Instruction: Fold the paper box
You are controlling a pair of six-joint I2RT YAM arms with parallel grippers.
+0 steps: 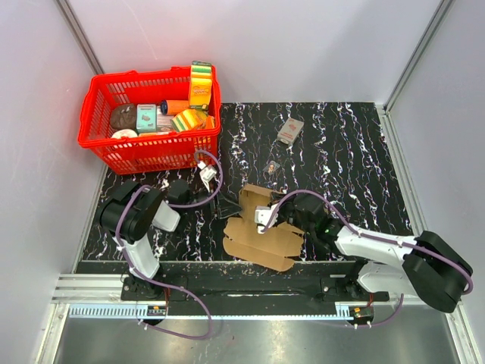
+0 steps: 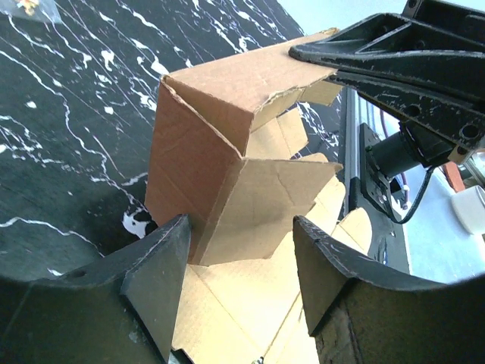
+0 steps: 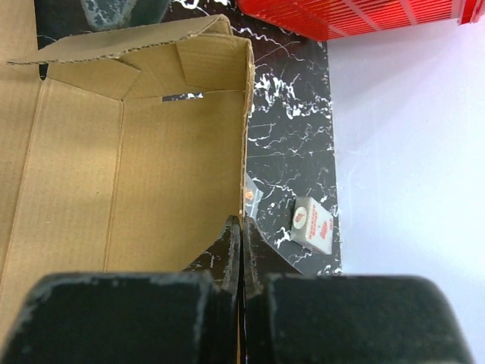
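The paper box (image 1: 261,231) sits half-raised at the bench's (image 1: 356,152) near middle, my right end effector (image 3: 241,243) clamped on its upright wall and my left end effector (image 2: 241,231) wide open astride a corner, holding nothing — best, I judge, to fold slowly against that pinned wall.

- A robot lab cell is showing: plain white panels (image 1: 303,45) are enclosing a black marbled table (image 1: 356,159).
- Cabled arms (image 1: 379,246) are standing by metal rails (image 1: 87,290) at the bottom.

Nothing legible shows in any view. The small grey packet (image 3: 313,224) carries a red mark with print (too small to read), the packs (image 1: 200,85) in the red basket (image 1: 151,157) bear blurred labels, and the paper box (image 1: 261,235) is plain brown card.
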